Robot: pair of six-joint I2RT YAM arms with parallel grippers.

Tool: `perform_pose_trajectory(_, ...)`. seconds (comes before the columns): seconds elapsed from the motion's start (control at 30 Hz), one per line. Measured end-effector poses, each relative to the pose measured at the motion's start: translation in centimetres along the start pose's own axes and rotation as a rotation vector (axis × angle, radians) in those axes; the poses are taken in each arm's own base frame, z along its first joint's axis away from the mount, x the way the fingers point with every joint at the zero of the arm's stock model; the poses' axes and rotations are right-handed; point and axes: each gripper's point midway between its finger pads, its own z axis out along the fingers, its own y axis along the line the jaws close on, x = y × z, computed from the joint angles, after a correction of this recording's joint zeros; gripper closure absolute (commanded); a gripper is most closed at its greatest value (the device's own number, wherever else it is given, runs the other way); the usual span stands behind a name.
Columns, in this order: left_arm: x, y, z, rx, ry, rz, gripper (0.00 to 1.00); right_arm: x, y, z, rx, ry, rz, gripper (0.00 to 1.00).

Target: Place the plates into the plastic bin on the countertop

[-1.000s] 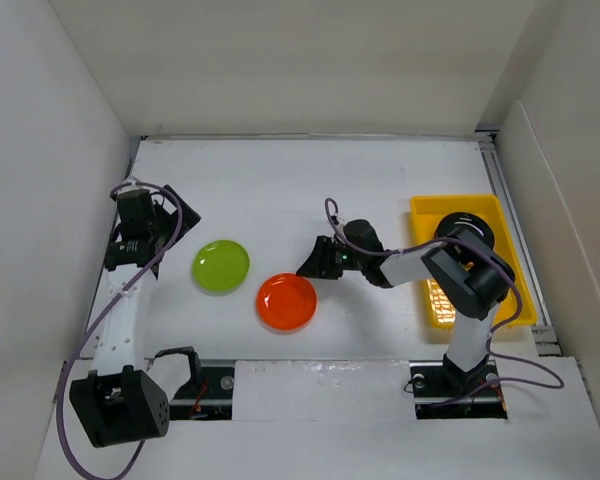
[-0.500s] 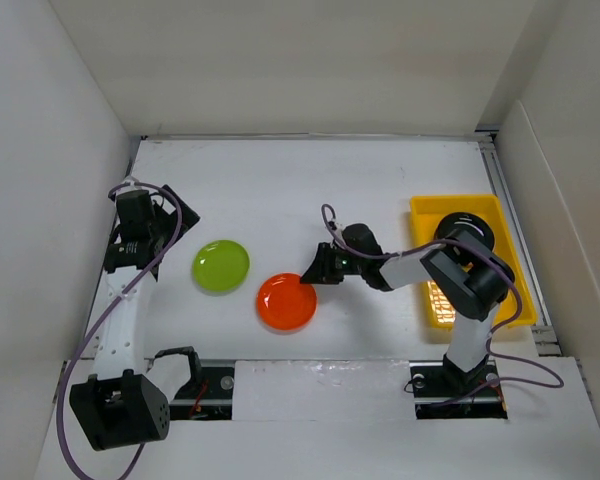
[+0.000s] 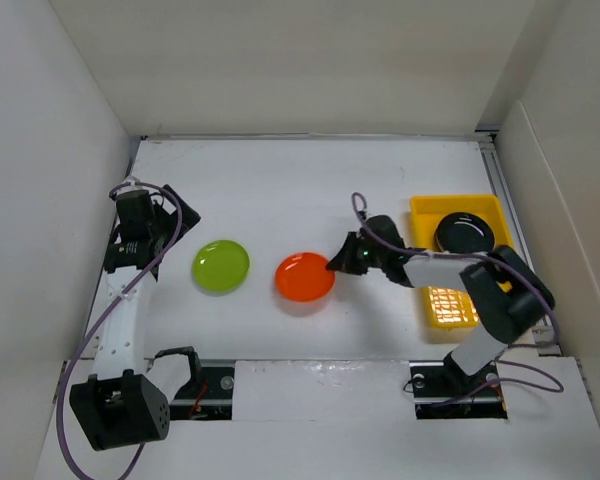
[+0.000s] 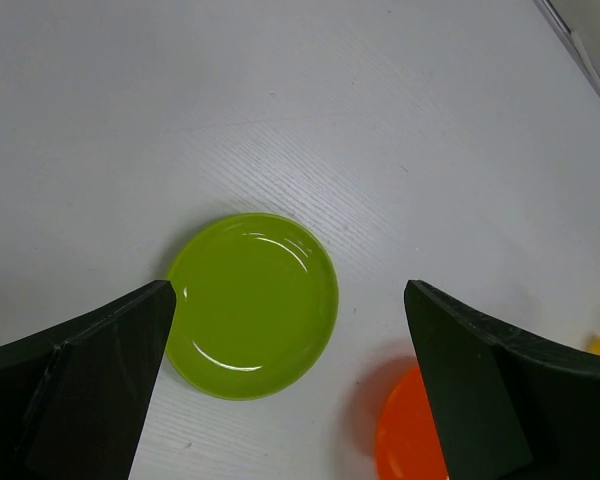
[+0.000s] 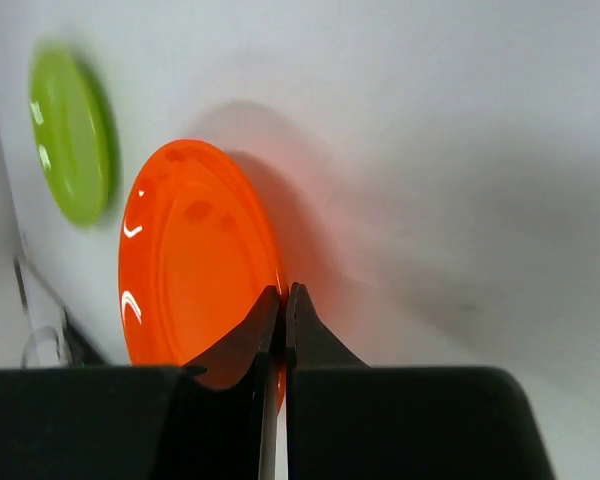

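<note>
The left jaws stand fully open with nothing in them, hanging above the surface (image 3: 280,180). The lime green plate (image 4: 252,305) lies flat ahead of them, framed between the two fingers (image 4: 80,370), probably staged for a later pick.

The orange plate (image 3: 305,278) sits just ahead of the right jaws, which are pinched tight on its near rim. In the right wrist view the tips meet over that thin edge. The plate looks glossy, shallow and evenly bright, and the shadow under it suggests it is tipped up off the surface. Gripping the rim is likely the only way to take hold of so flat a dish.

The yellow plastic bin (image 3: 480,202) lies behind these jaws, back along the arm, with a black plate (image 3: 467,232) already in its far end.
</note>
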Motion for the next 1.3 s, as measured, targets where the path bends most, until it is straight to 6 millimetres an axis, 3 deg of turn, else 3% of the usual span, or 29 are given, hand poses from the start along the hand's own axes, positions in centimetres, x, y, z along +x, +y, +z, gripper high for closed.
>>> perform_pose_trajectory(0.13, -0.1, -0.1, -0.1, 0.006, -0.004, 0.0, 0.0, -9.3, -3.0, -7.5, 0.133, -0.336, 0.11, 1.0)
perform_pose_trajectory(0.23, -0.1, -0.2, -0.4, 0.012, -0.012, 0.001, 0.0, -16.2, -6.6, -15.6, 0.212, -0.629, 0.209, 1.0)
perform_pose_trajectory(0.3, -0.2, -0.2, -0.6, 0.017, -0.02, 0.0, 0.0, -19.0, -10.2, -21.0, 0.303, -0.794, 0.284, 1.0)
perform_pose_trajectory(0.4, -0.6, -0.4, -1.2, 0.028, -0.043, 0.001, 0.0, -19.7, -15.9, -27.1, 0.45, -0.938, 0.424, 1.0)
perform_pose_trajectory(0.53, -1.1, -0.7, -2.1, 0.044, -0.076, 0.002, 0.0, -16.9, -22.6, -32.5, 0.606, -1.039, 0.636, 1.0)
perform_pose_trajectory(0.63, -1.1, -0.8, -2.2, 0.049, -0.077, 0.002, 0.0, -14.4, -24.8, -33.8, 0.672, -1.05, 0.739, 0.99)
perform_pose_trajectory(0.73, -1.0, -0.9, -2.1, 0.057, -0.069, 0.003, 0.0, -13.7, -24.7, -33.9, 0.679, -1.038, 0.763, 0.89)
perform_pose_trajectory(0.77, -1.0, -1.0, -2.1, 0.06, -0.067, 0.003, 0.0, -13.7, -24.5, -33.9, 0.677, -1.039, 0.762, 0.54)
perform_pose_trajectory(0.8, -0.9, -1.0, -2.1, 0.062, -0.065, 0.003, 0.0, -13.7, -24.4, -33.9, 0.671, -1.04, 0.766, 0.29)
perform_pose_trajectory(0.87, -0.9, -1.1, -2.2, 0.067, -0.062, 0.007, 0.0, -13.9, -24.1, -34.1, 0.667, -1.041, 0.756, 0.13)
perform_pose_trajectory(0.93, -0.8, -1.2, -2.2, 0.074, -0.057, 0.01, 0.0, -14.1, -23.8, -34.2, 0.657, -1.044, 0.748, 0.1)
perform_pose_trajectory(0.97, -0.7, -1.2, -2.1, 0.077, -0.056, 0.01, 0.0, -14.1, -23.6, -34.2, 0.653, -1.046, 0.745, 0.03)
perform_pose_trajectory(1.17, -0.2, -0.9, -1.9, 0.073, -0.042, 0.01, 0.0, -14.5, -21.2, -35.1, 0.624, -1.054, 0.71, 0.02)
perform_pose_trajectory(1.23, -0.2, -0.9, -1.9, 0.073, -0.042, 0.01, 0.0, -14.9, -18.9, -34.7, 0.572, -1.054, 0.648, 0.0)
perform_pose_trajectory(1.3, -0.2, -0.9, -1.8, 0.073, -0.043, 0.009, 0.0, -15.6, -15.0, -33.0, 0.474, -1.02, 0.541, 0.0)
